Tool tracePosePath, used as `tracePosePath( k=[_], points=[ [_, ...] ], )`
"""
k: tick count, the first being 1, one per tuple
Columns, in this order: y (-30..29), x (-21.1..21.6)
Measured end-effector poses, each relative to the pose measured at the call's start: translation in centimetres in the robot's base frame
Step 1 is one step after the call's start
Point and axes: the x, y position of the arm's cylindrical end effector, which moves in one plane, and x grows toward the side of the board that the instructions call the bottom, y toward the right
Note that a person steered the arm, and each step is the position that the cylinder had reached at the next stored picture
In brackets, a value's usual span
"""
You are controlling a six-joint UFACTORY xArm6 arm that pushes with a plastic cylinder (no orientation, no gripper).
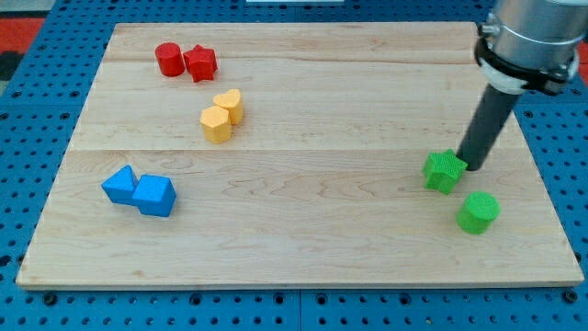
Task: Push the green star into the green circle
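Sitting near the view's right edge of the counter (303, 184), the green star (443, 171) lies flat on the wood, a little below mid-height. My tip (474, 168) touches, or all but touches, its right side; the dark rod rises from there, leaning toward the view's top right into the grey arm collar. No jaws on this rig, only the rod, so nothing is apart or clamped.

Green circle (479, 212): just below and right of the star, near but apart, a strip of bare wood between them.

Farther out, toward the view's left:
- Two yellow blocks touching, centre-left: a yellow heart (230, 105) above, a yellow hexagon (216, 124) below and slightly left.
- Two red blocks touching, top left: a red cylinder (169, 59) and a red star (200, 62) to its right.
- Two blue blocks touching, lower left: a blue triangular block (119, 185) and a blue cube (153, 196) to its right.

Blue pegboard (37, 303) surrounds the counter on all sides.
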Motion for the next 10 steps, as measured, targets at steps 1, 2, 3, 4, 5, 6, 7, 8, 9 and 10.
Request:
tracePosePath(
  k=[1, 2, 3, 4, 5, 6, 7, 8, 9, 10],
  points=[
    [1.1, 0.3],
    [0.9, -3.0],
    [-0.8, 0.0],
    [-0.7, 2.9],
    [0.5, 2.2],
    [-2.4, -2.6],
    [-7.9, -4.4],
    [-7.8, 0.2],
    [-7.5, -1.1],
    [-4.6, -3.3]
  ],
)
